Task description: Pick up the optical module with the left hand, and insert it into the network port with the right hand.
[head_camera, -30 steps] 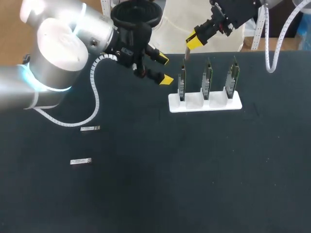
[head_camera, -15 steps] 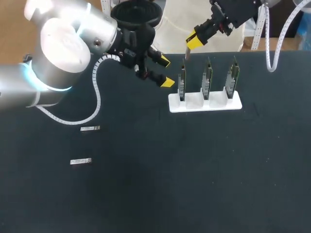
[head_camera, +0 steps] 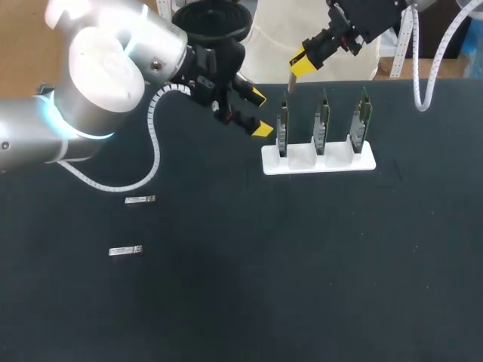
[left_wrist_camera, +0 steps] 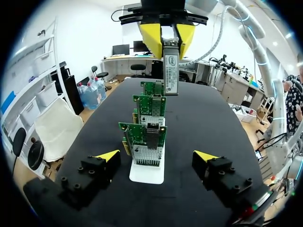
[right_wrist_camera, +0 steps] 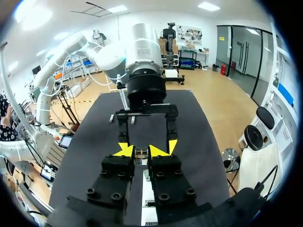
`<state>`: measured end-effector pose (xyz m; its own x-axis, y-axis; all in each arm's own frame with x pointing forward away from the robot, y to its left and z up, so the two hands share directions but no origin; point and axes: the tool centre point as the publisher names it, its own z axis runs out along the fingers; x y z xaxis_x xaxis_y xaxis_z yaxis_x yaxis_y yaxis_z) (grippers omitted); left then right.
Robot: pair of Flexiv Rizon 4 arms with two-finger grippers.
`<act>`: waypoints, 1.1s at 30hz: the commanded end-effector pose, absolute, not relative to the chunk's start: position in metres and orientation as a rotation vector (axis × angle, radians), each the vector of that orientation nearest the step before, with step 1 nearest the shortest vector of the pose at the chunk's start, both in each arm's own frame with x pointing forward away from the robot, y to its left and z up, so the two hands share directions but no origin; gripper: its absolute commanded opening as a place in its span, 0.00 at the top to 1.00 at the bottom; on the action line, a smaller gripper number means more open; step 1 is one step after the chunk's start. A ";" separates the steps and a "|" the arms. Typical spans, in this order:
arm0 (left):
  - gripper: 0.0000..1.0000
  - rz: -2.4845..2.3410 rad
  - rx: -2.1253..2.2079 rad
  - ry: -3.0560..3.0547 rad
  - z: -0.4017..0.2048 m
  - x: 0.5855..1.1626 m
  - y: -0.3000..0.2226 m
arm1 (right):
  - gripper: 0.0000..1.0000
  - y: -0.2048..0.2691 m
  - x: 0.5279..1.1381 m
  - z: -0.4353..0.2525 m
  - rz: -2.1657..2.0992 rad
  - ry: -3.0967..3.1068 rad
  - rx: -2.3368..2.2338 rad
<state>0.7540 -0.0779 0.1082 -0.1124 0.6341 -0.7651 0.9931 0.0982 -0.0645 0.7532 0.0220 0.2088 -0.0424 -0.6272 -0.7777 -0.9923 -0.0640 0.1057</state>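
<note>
A slim silver optical module (head_camera: 290, 81) hangs upright from my right gripper (head_camera: 299, 66), which is shut on its upper end just above the leftmost green network card (head_camera: 282, 128). In the left wrist view the module (left_wrist_camera: 170, 71) hangs from the right gripper (left_wrist_camera: 166, 38) above the near end of the row of cards (left_wrist_camera: 143, 135). My left gripper (head_camera: 258, 113) stands open and empty just left of the cards, facing along the row (left_wrist_camera: 156, 157). In the right wrist view the module (right_wrist_camera: 141, 153) shows between that gripper's yellow tips (right_wrist_camera: 141, 150), with my left arm (right_wrist_camera: 144, 56) straight ahead.
Three green cards stand upright in a white holder (head_camera: 336, 163) at the back middle of the black table (head_camera: 302, 271). Two more silver modules (head_camera: 140, 199) (head_camera: 125, 250) lie flat at the left.
My left arm has shifted slightly to the right, bringing its open gripper closer to the holder. The right gripper and its module have stayed in place.
</note>
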 end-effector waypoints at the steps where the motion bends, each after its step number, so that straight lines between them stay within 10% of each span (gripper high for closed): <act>1: 0.00 -0.812 1.592 1.816 0.108 0.755 -0.077 | 1.00 0.022 0.751 0.209 0.939 1.707 -1.735; 33: 0.00 -0.814 1.588 1.811 0.107 0.753 -0.078 | 1.00 0.038 0.766 0.178 0.797 1.786 -1.857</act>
<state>0.7534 -0.0773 0.1074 -0.1126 0.6298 -0.7685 0.9930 0.0992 -0.0642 0.7599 0.0357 0.1789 0.0012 -0.7400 -0.6727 -0.9959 -0.0615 0.0659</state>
